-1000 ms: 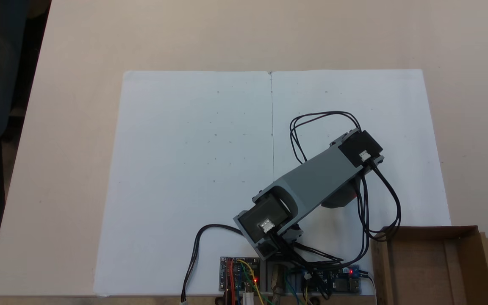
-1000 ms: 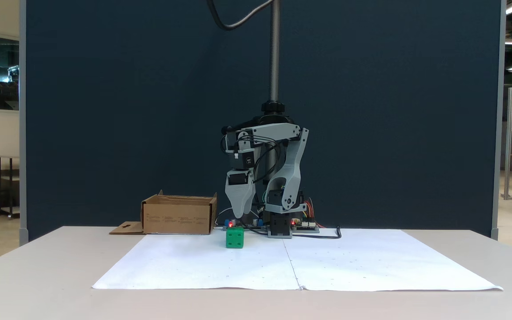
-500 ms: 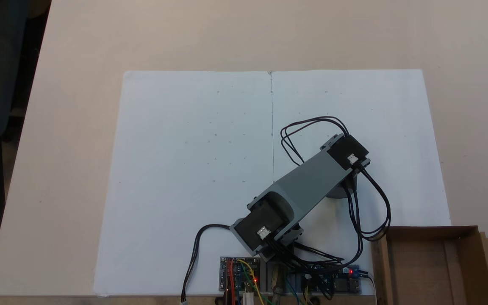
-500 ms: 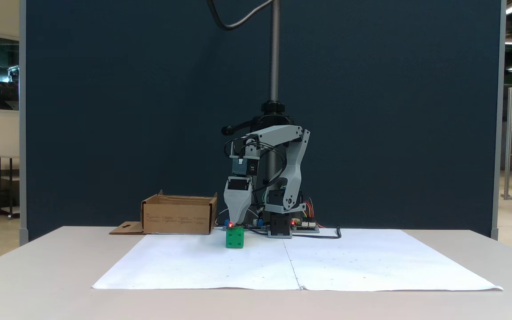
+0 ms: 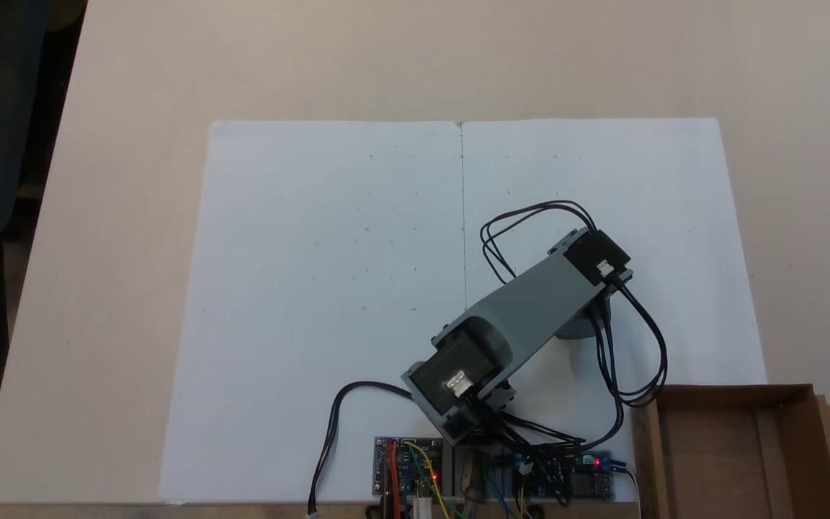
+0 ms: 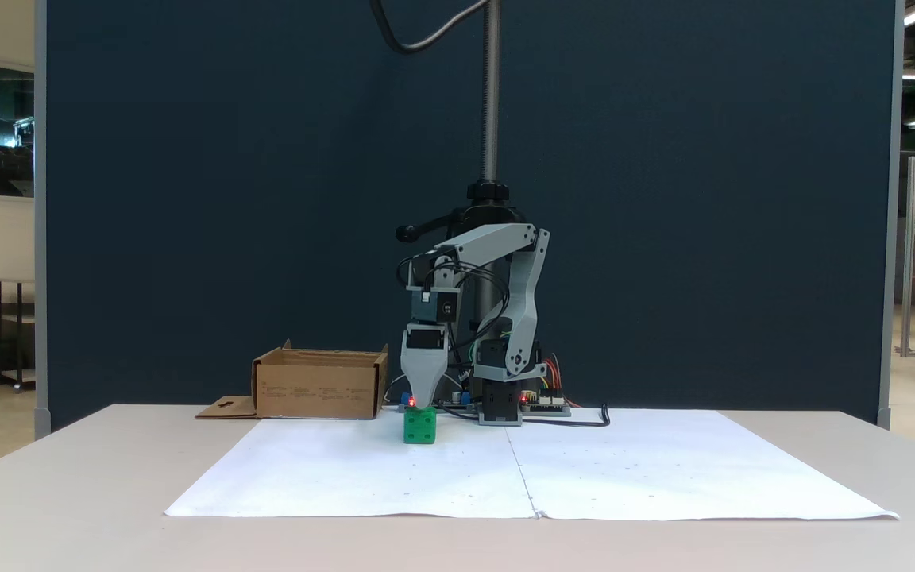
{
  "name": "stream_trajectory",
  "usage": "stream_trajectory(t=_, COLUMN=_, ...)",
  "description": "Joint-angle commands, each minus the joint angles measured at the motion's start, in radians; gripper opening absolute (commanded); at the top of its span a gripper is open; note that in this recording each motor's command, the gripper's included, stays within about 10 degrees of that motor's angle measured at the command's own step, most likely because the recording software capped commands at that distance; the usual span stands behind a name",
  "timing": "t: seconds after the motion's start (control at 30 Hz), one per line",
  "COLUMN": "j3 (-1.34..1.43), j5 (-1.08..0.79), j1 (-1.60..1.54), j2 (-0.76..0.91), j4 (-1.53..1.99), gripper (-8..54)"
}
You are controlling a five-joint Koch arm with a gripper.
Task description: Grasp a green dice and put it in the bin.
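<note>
Risk: dice skidding | my claw (image 6: 422, 403) hung at the green dice (image 6: 419, 426), jaw state untellable | an off-centre descent could nudge it across the paper (image 6: 346, 477).

Gripper height: in the front-facing fixed view I saw the gripper (image 6: 422, 403) come lower, from hanging clear above the green dice (image 6: 419, 426) to its tip reaching the top of the cube, just left of frame centre.
Gripper tilt: it went from slightly slanted to pointing straight down.
Arm (image 5: 530, 310): in the top-down fixed view its far end pulled in from right of centre toward the middle, and the cable loops (image 5: 523, 223) followed.
</note>
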Motion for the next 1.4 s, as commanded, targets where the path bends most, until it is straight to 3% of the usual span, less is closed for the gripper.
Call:
stream_trajectory(t=0.0, j3=-0.009, j5=-0.091, j1=0.014, j2=-0.014, j4=-0.032, gripper=45.7)
stream_trajectory(t=0.43, j3=0.003, j5=-0.074, j1=0.014, j2=-0.084, j4=-0.048, gripper=43.7)
stream_trajectory(t=0.8, j3=0.006, j5=0.089, j1=0.017, j2=-0.123, j4=-0.12, gripper=42.4)
stream_trajectory(t=1.37, j3=0.051, j5=0.098, j1=0.021, j2=-0.143, j4=-0.127, gripper=42.2)
